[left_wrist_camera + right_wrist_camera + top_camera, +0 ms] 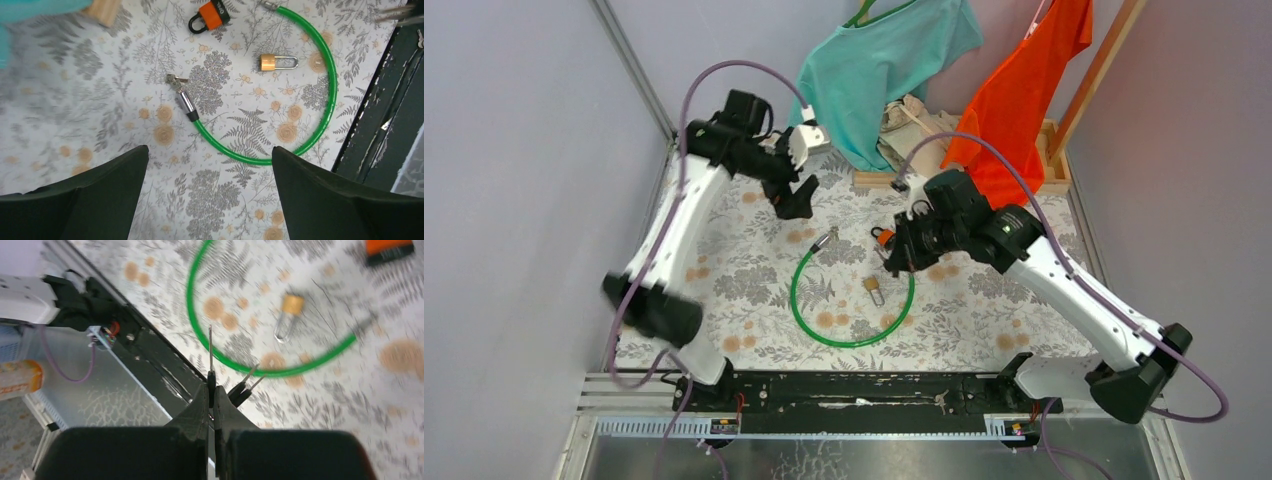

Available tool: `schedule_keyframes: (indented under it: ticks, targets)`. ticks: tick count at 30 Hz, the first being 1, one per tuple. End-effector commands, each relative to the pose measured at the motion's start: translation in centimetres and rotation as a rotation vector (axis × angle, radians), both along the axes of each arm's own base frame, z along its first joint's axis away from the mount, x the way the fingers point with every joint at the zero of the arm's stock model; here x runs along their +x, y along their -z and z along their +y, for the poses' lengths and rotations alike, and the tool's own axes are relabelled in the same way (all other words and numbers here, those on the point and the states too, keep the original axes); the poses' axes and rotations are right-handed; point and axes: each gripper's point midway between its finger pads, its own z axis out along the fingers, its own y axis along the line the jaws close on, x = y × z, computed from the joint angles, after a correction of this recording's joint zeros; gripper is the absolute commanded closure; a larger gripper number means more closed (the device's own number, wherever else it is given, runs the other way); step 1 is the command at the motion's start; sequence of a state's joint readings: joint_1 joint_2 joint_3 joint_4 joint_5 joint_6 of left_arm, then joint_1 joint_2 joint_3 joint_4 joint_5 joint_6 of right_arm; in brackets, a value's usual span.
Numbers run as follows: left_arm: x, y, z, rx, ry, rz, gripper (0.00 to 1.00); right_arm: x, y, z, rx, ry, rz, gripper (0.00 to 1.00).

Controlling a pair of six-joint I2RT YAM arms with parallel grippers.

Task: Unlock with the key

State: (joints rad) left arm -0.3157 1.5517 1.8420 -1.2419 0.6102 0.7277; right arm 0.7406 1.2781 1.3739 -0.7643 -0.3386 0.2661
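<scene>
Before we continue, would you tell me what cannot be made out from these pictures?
- The orange padlock: right wrist view, cut off by the top edge and blurred; its keyhole shows in no view.
- The key: head mostly hidden inside the shut right end effector; too small in the top view.
- The end of the green cable: left wrist view, the metal bits on it are too small to identify.

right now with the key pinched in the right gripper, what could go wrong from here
The orange padlock lies loose on the cloth and the left gripper hangs open, away from it; a push from the key could just slide it.
Spare keys dangle beside the key in the right gripper and might snag on the padlock.
The brass padlock nearby is an easy wrong target.
</scene>
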Motion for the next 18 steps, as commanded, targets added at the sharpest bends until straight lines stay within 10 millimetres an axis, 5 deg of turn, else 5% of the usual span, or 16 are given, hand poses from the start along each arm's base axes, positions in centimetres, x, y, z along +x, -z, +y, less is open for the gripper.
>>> schedule_keyframes:
  ticks: [1,9,12,18]
  targets:
    - [1.9,5.4,-1.7,-0.042,0.017,0.336,0.0,-1.0,2.2,-4.7,-0.13,0.223,0.044,1.0]
    - [11.3,13.9,-8.0,-0.154,-0.142,0.357,0.0,-2.3,2.2,-7.9,-0.141,0.326,0.011,1.0]
    - [12.7,16.8,-9.8,-0.119,-0.177,0.359,0.01,-2.4,2.6,-8.5,-0.136,0.359,0.005,1.0]
    - [13.3,21.8,-13.0,-0.028,-0.307,0.373,0.23,-1.7,2.6,-9.4,-0.117,0.437,-0.039,1.0]
